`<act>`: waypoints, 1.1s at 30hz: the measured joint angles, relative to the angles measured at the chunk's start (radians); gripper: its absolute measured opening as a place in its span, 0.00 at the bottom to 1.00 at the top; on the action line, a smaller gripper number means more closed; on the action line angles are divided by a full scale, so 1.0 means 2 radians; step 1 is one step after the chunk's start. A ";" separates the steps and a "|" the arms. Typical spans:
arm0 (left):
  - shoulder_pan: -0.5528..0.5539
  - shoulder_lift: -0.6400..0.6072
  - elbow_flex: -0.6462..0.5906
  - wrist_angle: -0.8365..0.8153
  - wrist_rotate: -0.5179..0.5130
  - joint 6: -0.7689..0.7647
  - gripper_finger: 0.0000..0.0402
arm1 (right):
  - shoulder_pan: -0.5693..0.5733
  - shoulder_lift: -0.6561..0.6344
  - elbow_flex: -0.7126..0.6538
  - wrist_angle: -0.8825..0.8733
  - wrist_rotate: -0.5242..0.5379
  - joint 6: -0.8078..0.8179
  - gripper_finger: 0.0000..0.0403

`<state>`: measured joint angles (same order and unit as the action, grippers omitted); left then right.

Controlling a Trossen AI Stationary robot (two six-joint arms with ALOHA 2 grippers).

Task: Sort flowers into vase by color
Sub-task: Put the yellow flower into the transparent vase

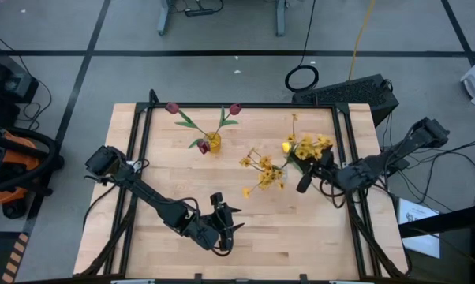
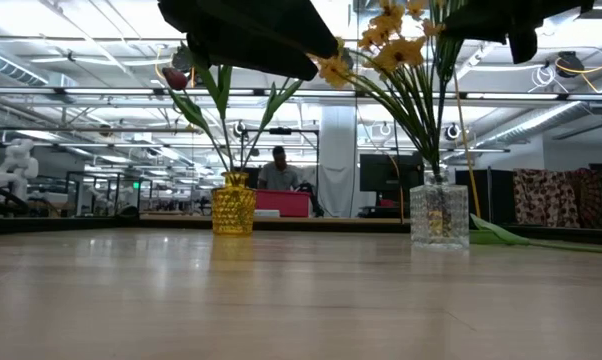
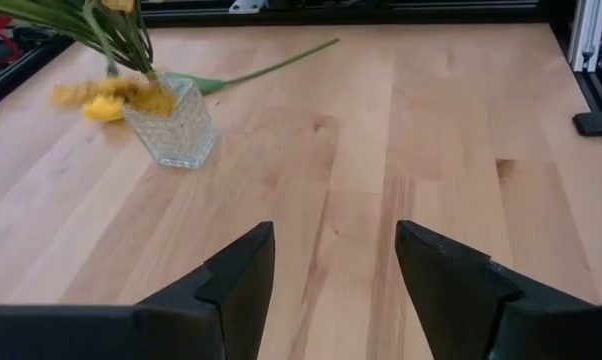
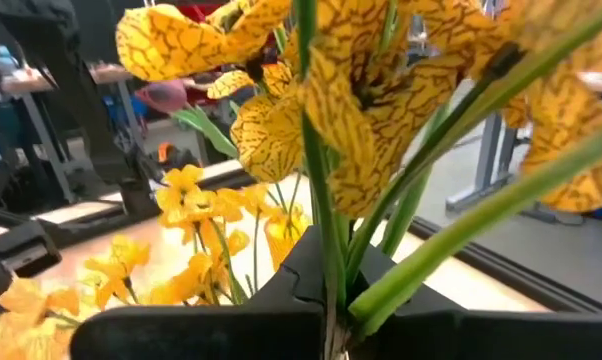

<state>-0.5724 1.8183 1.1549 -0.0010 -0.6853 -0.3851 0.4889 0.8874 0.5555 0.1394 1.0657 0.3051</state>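
Right pincer clenched on yellow flower stems — left pincer released, holding nothing.

Your right hand is clamped on green stems, with veined yellow blossoms just above its fingers. Beyond it hang smaller yellow blossoms and a dark-red tulip.

high view: overhead, straight down on the pale wooden table. low view: table height, level, facing the room. wrist views: close, left over bare wood, right amid blossoms. high, low and left wrist views share the clear cut-glass vase.
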 joint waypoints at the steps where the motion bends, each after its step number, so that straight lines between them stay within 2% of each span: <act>1: 0.000 0.000 0.000 0.000 0.000 0.000 0.54 | 0.000 0.002 0.005 -0.013 0.000 0.009 0.00; 8: -0.001 0.000 0.000 0.000 0.000 0.000 0.54 | -0.001 0.017 0.008 -0.023 -0.002 0.025 0.01; 20: -0.001 0.000 0.000 0.000 0.000 0.000 0.54 | -0.037 0.063 0.008 -0.023 -0.050 0.031 0.01; 33: -0.001 0.000 0.000 -0.002 0.008 0.000 0.54 | -0.050 0.102 0.008 -0.026 -0.067 0.054 0.01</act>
<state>-0.5735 1.8183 1.1549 -0.0044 -0.6693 -0.3855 0.3893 1.0905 0.5709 0.0876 0.9321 0.4140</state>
